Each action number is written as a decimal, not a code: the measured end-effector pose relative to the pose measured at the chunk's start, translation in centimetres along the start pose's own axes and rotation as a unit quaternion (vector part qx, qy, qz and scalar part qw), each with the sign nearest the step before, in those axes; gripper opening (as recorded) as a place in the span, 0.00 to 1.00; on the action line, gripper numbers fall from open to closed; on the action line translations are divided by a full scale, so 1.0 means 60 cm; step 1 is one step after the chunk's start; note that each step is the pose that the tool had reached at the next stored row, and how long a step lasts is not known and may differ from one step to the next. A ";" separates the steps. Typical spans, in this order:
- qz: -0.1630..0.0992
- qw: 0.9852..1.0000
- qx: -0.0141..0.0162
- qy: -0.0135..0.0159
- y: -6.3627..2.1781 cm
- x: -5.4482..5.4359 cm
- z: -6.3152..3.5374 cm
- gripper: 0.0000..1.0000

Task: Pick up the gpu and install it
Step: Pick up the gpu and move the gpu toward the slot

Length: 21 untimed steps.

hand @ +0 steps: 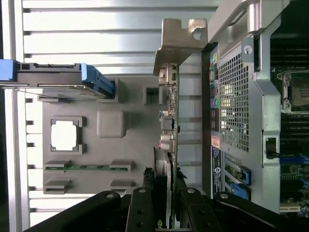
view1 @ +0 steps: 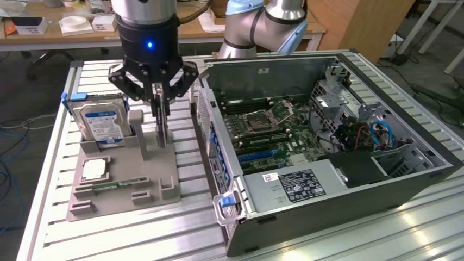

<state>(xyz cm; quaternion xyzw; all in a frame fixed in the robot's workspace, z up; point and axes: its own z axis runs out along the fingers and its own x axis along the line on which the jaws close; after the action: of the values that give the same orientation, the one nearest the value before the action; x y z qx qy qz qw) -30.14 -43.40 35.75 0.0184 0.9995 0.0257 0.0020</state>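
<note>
Above the tray (view1: 119, 169), part-open pincer (view1: 160, 107) on gpu (view1: 162, 133)

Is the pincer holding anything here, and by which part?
Yes: the graphics card, hanging upright, pinched across its flat faces at its upper edge.

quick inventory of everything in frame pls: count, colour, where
gpu: 1, dark with silvery bracket, upright on edge over the holder, between the gripper's fingers
hard drive: 1, silver with blue-white label, standing in the holder, towards the exterior view's left
square chip: 1, silvery, flat in a holder pocket
memory stick: 1, green, lying in a holder slot
holder: 1, grey, on the table beside the case
computer case: 1, dark, side open, on the exterior view's right
motherboard: 1, green, inside the case
table: 1, silver, slatted
arm: 1, grey and light blue, behind the case
gripper: 1, black, closed on the gpu's upper edge
</note>
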 end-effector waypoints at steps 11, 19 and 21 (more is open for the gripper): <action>0.000 1.000 0.003 0.000 0.004 -0.003 -0.066 0.27; 0.000 1.000 0.029 -0.001 0.004 -0.003 -0.073 0.27; 0.000 1.000 0.029 -0.001 0.004 -0.005 -0.074 0.27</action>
<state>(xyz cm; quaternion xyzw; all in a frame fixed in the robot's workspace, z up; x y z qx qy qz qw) -29.82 -43.39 40.17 0.0188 0.9998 -0.0034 0.0026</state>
